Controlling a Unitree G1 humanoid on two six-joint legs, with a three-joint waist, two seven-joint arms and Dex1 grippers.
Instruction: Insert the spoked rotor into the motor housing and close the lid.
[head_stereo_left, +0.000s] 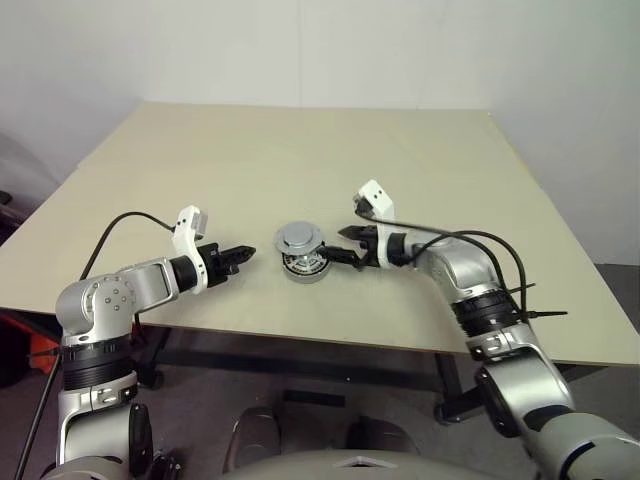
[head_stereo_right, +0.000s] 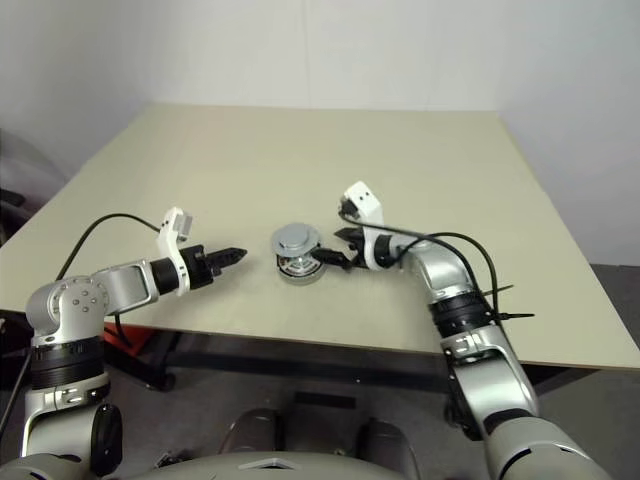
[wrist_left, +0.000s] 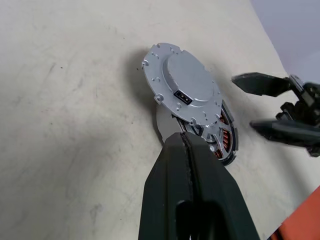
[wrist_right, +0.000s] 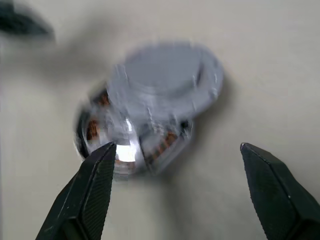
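Two low arms flank the motor housing (head_stereo_left: 303, 266): left gripper (head_stereo_left: 243, 257) pinched shut and empty, right gripper (head_stereo_left: 338, 246) spread wide.

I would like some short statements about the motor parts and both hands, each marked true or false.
1. The lid lies tilted and off-centre on the motor housing. True.
2. The left hand is open. False: its fingers are shut together.
3. The right hand is open, beside the housing. True.
4. The left hand grips the lid. False: it holds nothing.
5. Copper windings show under the lid. True.
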